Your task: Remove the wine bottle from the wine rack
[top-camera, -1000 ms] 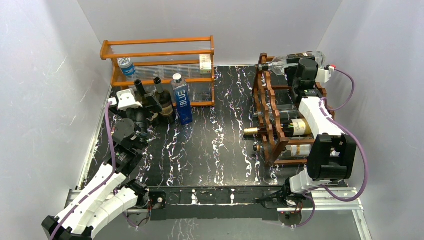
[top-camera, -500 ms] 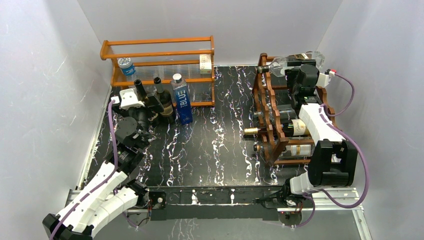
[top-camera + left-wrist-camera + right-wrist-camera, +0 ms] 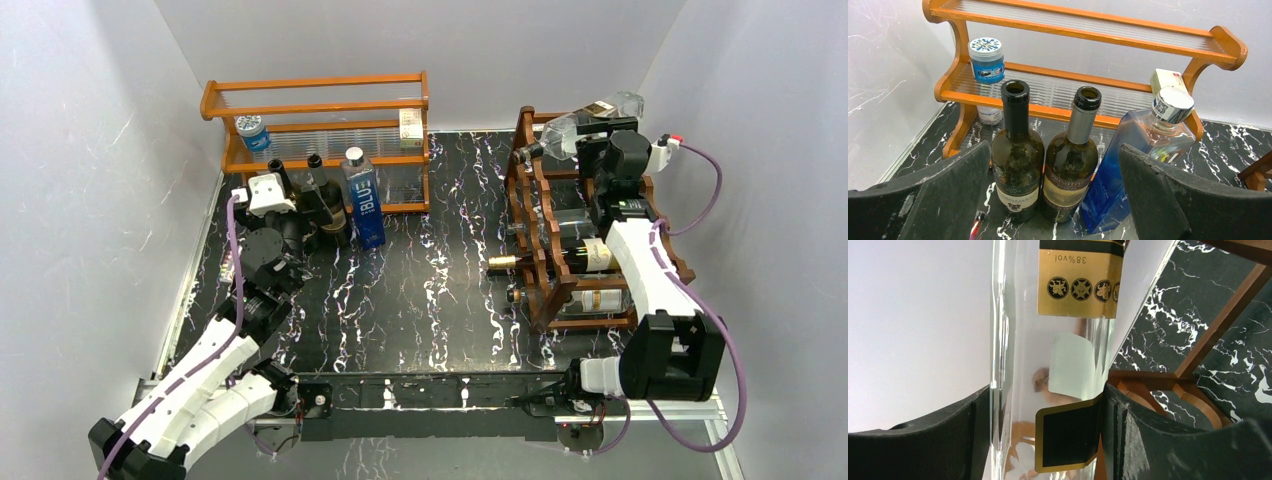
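Well forward reaches the right arm [image 3: 645, 262], pincer [image 3: 1047, 415] gripping the tilted bottle [image 3: 590, 117].

the clear bottle [image 3: 585, 122] with a gold-and-black label is lying tilted, neck pointing left, at the top of the dark reddish-brown wavy-railed wine rack [image 3: 530, 170], which is standing on the table's [image 3: 430, 280] right side; the right gripper [image 3: 1045, 405] is clasping its body.

**Colours Across the Table**

I am seeing the wine bottle [image 3: 1048, 340] showing clear glass with a gold-and-black label. The wine rack [image 3: 545, 235] on the right is showing dark reddish-brown wood. The table [image 3: 440, 270] is looking black with white marble veining. At the far left, the shelf [image 3: 315, 105] is glowing orange, and the blue bottle [image 3: 365, 205] near it is wearing white lettering and a silver cap.
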Tool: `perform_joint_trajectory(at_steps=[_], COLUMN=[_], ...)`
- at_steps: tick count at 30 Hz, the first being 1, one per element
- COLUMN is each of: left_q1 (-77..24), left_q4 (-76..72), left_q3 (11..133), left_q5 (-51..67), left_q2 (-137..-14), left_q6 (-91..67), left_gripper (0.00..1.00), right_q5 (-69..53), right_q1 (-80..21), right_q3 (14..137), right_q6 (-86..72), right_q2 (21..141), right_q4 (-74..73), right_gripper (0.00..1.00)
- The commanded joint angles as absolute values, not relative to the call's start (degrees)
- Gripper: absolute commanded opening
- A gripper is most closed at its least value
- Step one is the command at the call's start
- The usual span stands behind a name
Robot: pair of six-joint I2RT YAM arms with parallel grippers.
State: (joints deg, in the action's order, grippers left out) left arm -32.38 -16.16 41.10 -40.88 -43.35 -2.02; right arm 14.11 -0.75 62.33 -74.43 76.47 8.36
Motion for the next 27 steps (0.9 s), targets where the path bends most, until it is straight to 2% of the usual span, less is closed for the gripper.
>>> perform_joint_trajectory(at_steps=[1, 9, 12, 15, 22, 27], left_q1=[-32.7, -32.6, -32.6, -32.6, -32.6, -32.7], left_q4=[-16.4, -15.1, -13.0, -3.6, 17.1, 21.1], left_q3=[43.5, 44.2, 46.1, 52.7, 65.2, 66.6], left_q5=[-40.2, -37.5, -31.7, -24.0, -5.9, 8.5], left_q2=[-44.1, -45.3, -45.8, -47.9, -50.3, -51.7], left_q6=[-3.1, -3.0, -3.7, -8.7, -19.3, -29.7], left_gripper=[0.98, 0.98, 0.98, 0.98, 0.98, 0.98], right_q5=[10.7, 4.1, -0.9, -4.0, 0.5, 5.5], right_q1=[-0.4, -0.4, -0.6, -1.8, -15.0, -27.2], right_q3=[63.5, 61.8, 62.6, 63.0, 62.8, 62.1], right_q6=[-72.6, -77.2, -79.7, -81.1, -79.1, -77.6], right_q2=[67.9, 62.1, 61.6, 61.1, 62.5, 65.7], right_q4=[17.7, 15.4, 14.7, 14.0, 14.3, 16.8], right_gripper=[0.00, 0.00, 0.00, 0.00, 0.00, 0.00])
